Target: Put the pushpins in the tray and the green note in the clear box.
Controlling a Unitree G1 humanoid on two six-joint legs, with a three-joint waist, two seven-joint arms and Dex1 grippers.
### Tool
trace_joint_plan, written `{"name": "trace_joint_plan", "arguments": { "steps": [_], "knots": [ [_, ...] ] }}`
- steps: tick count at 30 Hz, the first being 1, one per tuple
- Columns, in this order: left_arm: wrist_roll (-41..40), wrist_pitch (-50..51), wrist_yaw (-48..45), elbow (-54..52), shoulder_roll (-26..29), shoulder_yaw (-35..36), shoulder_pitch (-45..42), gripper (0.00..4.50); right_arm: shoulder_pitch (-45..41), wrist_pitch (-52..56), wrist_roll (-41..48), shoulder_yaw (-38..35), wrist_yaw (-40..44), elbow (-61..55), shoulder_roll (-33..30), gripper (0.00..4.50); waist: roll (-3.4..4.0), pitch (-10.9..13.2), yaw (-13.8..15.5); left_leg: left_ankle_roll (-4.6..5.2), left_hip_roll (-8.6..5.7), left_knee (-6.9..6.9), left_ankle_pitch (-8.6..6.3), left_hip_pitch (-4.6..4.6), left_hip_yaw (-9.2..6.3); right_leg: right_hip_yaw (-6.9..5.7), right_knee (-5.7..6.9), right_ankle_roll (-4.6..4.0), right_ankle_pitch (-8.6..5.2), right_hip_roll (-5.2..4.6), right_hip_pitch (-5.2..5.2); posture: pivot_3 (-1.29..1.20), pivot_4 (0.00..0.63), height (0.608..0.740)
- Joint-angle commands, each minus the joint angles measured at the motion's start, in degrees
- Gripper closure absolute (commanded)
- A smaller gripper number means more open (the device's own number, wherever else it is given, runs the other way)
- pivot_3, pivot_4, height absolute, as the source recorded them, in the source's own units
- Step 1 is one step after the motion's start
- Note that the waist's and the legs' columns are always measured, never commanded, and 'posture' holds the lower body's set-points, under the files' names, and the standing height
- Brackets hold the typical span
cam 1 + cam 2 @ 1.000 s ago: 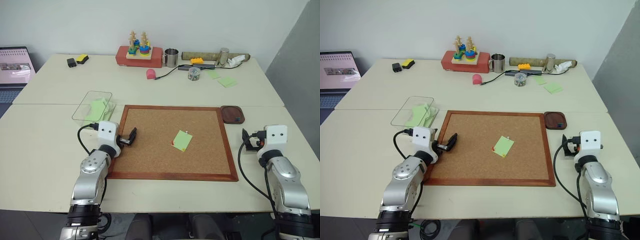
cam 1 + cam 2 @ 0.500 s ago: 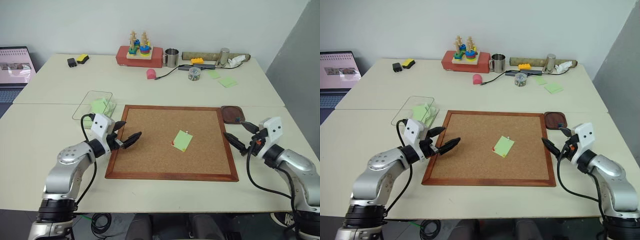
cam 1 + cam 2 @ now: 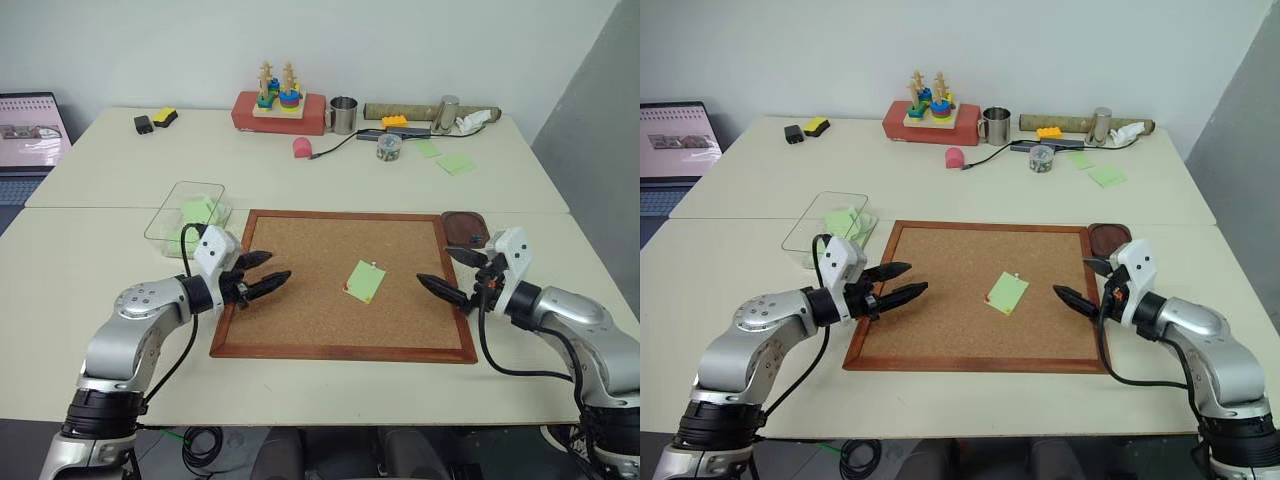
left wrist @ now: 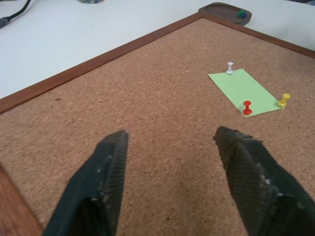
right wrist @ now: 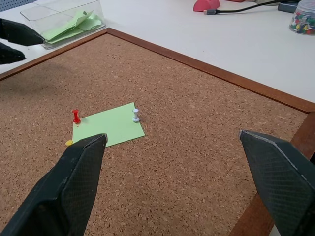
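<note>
The green note (image 3: 364, 281) lies on the cork board (image 3: 300, 300), held by the pushpins: a white one (image 4: 230, 67), a red one (image 4: 247, 107) and a yellow one (image 4: 283, 100). My left gripper (image 3: 277, 266) hovers open over the board's left part, pointing at the note with nothing between its fingers. From the right, my right gripper (image 3: 435, 266) points at the note, wide open and empty. Just behind the right gripper, off the board's far right corner, sits the brown tray (image 3: 450, 226) with a small pin in it. The clear box (image 3: 160, 225) at the board's far left corner holds green papers.
The far table carries a round jar of pins (image 3: 388, 147), a metal cup (image 3: 342, 115), a red box with a stacking toy (image 3: 278, 108), a pink object with a cable (image 3: 301, 149) and loose green notes (image 3: 455, 163). A laptop (image 3: 30, 125) stands at the far left.
Both arms have swung inward from the board's sides to point at the note. The left gripper's fingers stand closer together than half a second ago.
</note>
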Motion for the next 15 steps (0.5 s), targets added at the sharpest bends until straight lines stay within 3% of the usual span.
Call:
{"name": "trace_joint_plan", "arguments": {
  "steps": [1, 11, 15],
  "knots": [
    [-0.3, -0.3, -0.3, -3.0, -0.4, -0.7, -1.1, 2.62, -2.4, -2.3, -1.4, 1.0, 0.2, 1.3, 0.9, 0.0, 0.0, 0.0, 0.0, 0.0, 0.0, 0.0, 0.0, 0.0, 0.0, 0.0, 0.0, 0.0, 0.0, 0.0, 0.0, 0.0, 0.15, 0.74],
    [1.4, -1.5, 0.0, -3.2, -2.4, -4.3, -1.1, 4.47, -8.5, -4.5, -5.5, 8.0, 0.2, 7.0, 6.5, 0.0, 0.0, 0.0, 0.0, 0.0, 0.0, 0.0, 0.0, 0.01, 0.0, 0.0, 0.01, 0.0, 0.0, 0.0, -0.01, 0.0, 0.15, 0.74],
    [2.6, -2.7, 0.1, -2.4, -4.1, -6.2, -0.3, 4.47, -10.8, -6.6, -7.6, 10.3, 0.5, 10.6, 8.7, 0.0, 0.0, 0.0, 0.0, 0.0, 0.0, 0.0, 0.0, -0.01, -0.01, -0.01, 0.01, -0.01, 0.01, 0.0, -0.02, 0.0, 0.15, 0.74]
  ]
}}
